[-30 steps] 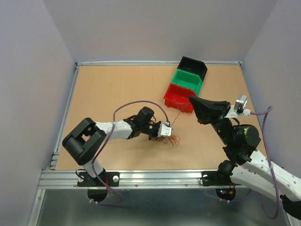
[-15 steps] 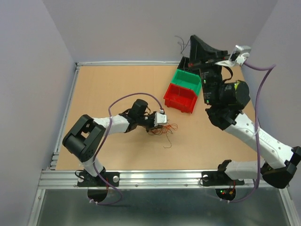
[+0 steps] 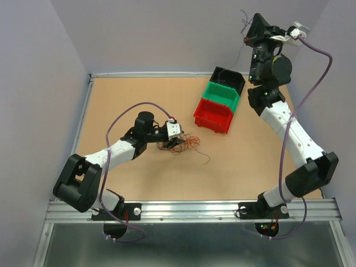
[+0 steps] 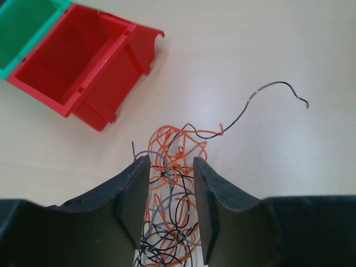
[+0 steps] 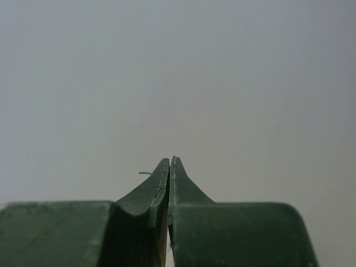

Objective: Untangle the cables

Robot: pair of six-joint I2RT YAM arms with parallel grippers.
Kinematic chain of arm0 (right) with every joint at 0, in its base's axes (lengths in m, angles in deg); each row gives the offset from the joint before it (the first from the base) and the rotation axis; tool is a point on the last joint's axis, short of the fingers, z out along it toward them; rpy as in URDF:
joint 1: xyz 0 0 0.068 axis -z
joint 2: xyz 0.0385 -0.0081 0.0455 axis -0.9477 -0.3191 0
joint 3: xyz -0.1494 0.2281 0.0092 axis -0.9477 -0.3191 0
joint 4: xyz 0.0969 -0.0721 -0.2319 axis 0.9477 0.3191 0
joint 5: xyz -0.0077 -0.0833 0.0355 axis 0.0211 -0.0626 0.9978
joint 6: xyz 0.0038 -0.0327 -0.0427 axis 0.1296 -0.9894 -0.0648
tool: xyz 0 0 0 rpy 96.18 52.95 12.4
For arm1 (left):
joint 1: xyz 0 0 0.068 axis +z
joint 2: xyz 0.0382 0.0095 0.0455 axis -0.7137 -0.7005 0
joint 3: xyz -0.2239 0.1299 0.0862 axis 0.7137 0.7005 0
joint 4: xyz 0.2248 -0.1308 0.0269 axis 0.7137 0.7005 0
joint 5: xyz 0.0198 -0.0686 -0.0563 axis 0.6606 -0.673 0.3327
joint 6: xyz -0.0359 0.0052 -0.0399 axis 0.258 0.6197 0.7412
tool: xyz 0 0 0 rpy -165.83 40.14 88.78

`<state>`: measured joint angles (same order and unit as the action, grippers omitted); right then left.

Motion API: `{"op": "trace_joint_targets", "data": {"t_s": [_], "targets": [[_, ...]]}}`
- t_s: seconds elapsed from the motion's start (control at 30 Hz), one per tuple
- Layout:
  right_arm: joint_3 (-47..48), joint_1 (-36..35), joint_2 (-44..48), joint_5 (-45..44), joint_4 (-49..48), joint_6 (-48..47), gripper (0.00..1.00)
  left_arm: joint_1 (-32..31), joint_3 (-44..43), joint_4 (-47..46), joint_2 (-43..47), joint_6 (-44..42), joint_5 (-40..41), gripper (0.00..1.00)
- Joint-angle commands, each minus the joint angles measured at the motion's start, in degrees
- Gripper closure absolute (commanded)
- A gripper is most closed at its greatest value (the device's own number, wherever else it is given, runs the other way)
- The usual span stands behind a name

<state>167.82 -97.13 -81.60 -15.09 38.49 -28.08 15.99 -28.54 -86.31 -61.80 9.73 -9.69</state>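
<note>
The left tool (image 4: 169,164) is held above the tabletop (image 3: 128,94), near the middle. Its fingers (image 4: 133,206) stand partly apart, and the orange and dark cables (image 4: 173,167) lie in a tangle on the table below them. One dark end (image 4: 261,94) trails off to the right across bare wood. Just beyond the tangle sits a red bin (image 3: 213,115), with a green bin (image 3: 222,95) and a black bin (image 3: 228,79) in a row behind it. The right tool (image 3: 248,34) is high above the far bins, clenched on a thin strand (image 5: 144,172) whose tip pokes out beside the closed fingers.
</note>
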Motion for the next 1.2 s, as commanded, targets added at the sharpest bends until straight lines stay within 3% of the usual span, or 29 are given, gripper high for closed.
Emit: {"op": "trace_joint_targets", "data": {"t_s": [0.0, 0.13, 0.5, 0.8, 0.93, 1.17], "targets": [[6.56, 8.58, -6.57, 7.40, 2.71, 16.46, 0.99, -0.26, 2.96, -5.97, 5.97, 2.73, -0.99, 0.43], [14.63, 13.78, -15.88, 11.79, 5.43, 22.62, 1.00, -0.17, 4.46, -7.38, 8.26, 3.52, 1.02, 0.39], [23.27, 16.77, -35.92, 10.83, 6.05, 20.60, 1.00, 0.36, 4.63, -6.24, 10.02, 2.47, 2.26, 0.38], [19.50, 16.77, -39.37, 13.56, 3.32, 22.54, 0.99, 0.45, 4.37, -5.98, 10.54, 2.99, 3.58, 0.38], [15.19, 16.42, -37.26, 5.08, 4.72, 21.92, 0.99, 0.53, 4.55, -5.89, 11.25, 2.82, 3.93, 0.38], [15.18, 16.42, -39.72, -1.64, 16.85, 20.34, 0.99, 0.53, 3.93, -5.28, 10.64, 2.03, 5.95, 0.38]]}}
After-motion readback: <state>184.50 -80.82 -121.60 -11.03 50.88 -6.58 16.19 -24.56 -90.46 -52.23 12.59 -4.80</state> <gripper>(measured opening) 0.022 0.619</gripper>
